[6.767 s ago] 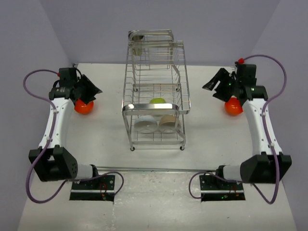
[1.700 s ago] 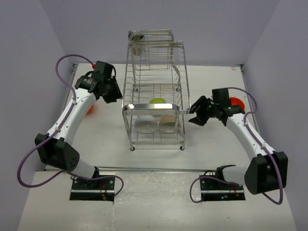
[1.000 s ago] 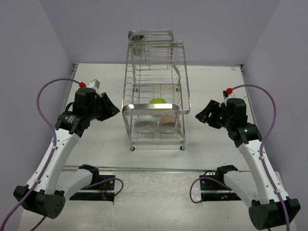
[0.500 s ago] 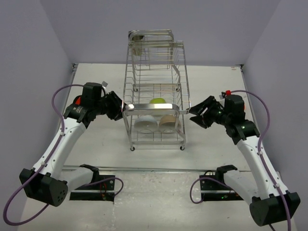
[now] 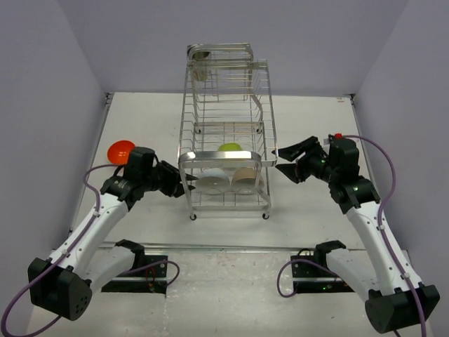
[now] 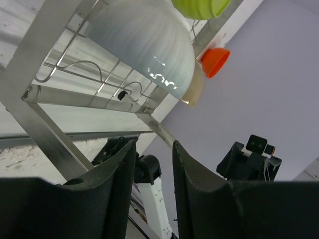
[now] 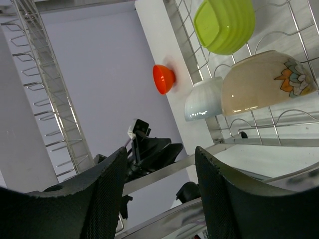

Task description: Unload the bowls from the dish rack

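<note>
**Clerk:** While both arms flank the dish rack (image 5: 224,105), what is entered for its tiers?

**Checker:** Lot 1, lowest tier: one white bowl (image 5: 210,183), ribbed, on the left. One beige bowl (image 5: 245,180) with a painted flower is just beside it on the right. Both stand on edge among the wires. Lot 2, the same tier: one lime-green bowl (image 5: 229,148), ridged and tilted.

**Clerk:** And off the rack?

**Checker:** Lot 3: one orange bowl (image 5: 121,150) on the table (image 5: 140,116), well to the left of the rack. Lot 4: a second orange bowl (image 6: 215,60), seen only from the left wrist through the wires, beyond the rack's far side.

**Clerk:** Tools?

**Checker:** The left gripper (image 5: 179,188) is low at the rack's front-left post, near the white bowl. Its jaws are parted by a narrow gap with nothing between them. The right gripper (image 5: 284,163) is just off the rack's right side, level with the rounded front rim. Its jaws are spread wider and are likewise empty. Neither touches a bowl.
</note>
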